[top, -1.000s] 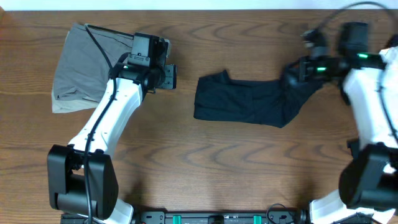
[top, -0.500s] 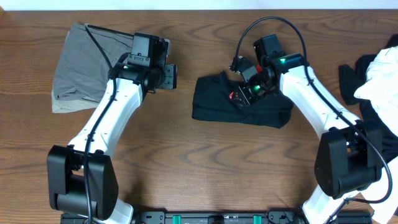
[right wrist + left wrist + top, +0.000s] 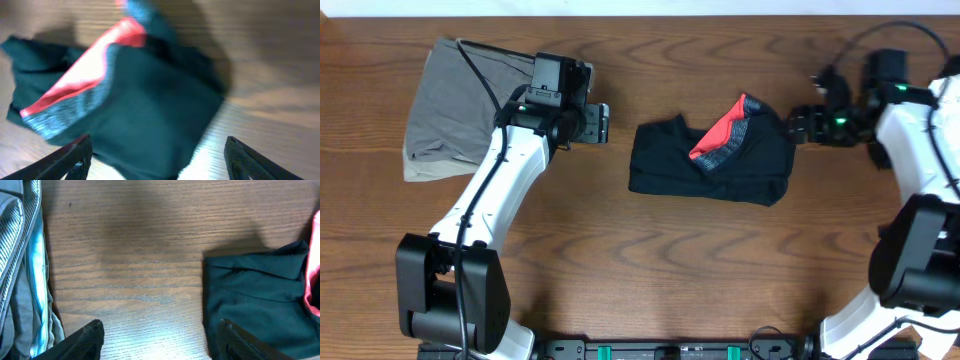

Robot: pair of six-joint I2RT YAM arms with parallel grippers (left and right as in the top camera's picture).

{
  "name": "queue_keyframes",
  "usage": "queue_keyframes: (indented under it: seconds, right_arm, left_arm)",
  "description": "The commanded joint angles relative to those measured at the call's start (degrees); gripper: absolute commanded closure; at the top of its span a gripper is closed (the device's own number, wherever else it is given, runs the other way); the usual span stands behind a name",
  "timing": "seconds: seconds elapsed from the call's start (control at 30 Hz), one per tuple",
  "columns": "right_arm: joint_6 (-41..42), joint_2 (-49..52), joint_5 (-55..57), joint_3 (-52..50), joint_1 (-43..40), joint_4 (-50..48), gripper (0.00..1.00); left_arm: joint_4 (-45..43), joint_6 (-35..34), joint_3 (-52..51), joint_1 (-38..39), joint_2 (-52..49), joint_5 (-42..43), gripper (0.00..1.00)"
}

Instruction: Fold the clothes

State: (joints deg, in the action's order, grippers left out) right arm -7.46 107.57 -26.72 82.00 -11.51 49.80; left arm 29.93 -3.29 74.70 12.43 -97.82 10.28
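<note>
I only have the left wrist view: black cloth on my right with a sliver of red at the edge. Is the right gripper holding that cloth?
Observer: No. The right gripper is open beside the right edge of the black garment, gripping nothing.
Operator: What's the red sliver?
Observer: It's a red-and-grey band, lying folded over on top of the black garment, up near its far edge.
Operator: And the grey stuff on my left?
Observer: Overhead shows a grey garment lying near the far left corner of the table, apart from the black one.
</note>
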Motion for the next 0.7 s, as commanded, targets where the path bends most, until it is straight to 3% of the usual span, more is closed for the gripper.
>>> queue_keyframes:
  seconds: [0.0,0.27,0.37,0.5,0.67]
  right_arm:
    - [1.22,5.01,-5.25,-0.04,-2.4,0.09,0.18]
    - [-2.49,17.05,-13.22,-0.04,-1.77,-1.4,0.27]
    - [-2.56,19.45,-15.93,-0.04,-1.49,-1.51,0.47]
    - [-7.39,17.73,-21.73,0.68,-2.19,0.0,0.98]
    - [-6.14,9.64,-12.02,3.45,-2.99,3.39,0.98]
  left_arm:
    - [0.9,-0.37,0.44,-0.26,1.07,-0.31,0.23]
    - [1.6,-0.37,0.44,-0.26,1.07,-0.31,0.22]
    - [1.99,-0.37,0.44,-0.26,1.07,-0.31,0.22]
    - [2.16,-0.35,0.44,-0.26,1.07,-0.33,0.22]
    - [2.14,-0.35,0.44,-0.26,1.07,-0.33,0.22]
